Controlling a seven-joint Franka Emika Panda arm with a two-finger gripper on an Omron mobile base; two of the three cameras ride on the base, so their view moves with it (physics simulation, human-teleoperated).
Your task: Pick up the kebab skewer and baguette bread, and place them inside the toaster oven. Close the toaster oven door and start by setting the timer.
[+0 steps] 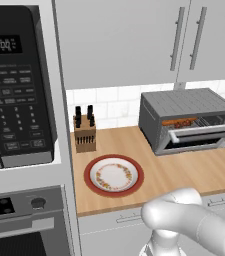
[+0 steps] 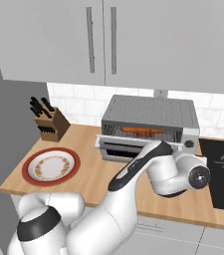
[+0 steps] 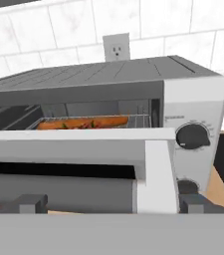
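Hand view: the oven [image 3: 133, 79] fills the frame, its door [image 3: 73, 144] partly raised, the baguette [image 3: 83, 122] and skewer [image 3: 81, 125] lying together on the rack [image 3: 138, 119]. The gripper [image 3: 108, 203] sits close under the door, jaws spread. The plate [image 1: 113, 175] lies well left on the counter [image 1: 184, 170].

toaster oven [image 3: 98, 79]: dull grey metal, ribbed top, right ahead of the claw
toaster oven door [image 3: 78, 149]: dark shiny glass, grey frame
counter [image 1: 184, 172]: smooth light wood
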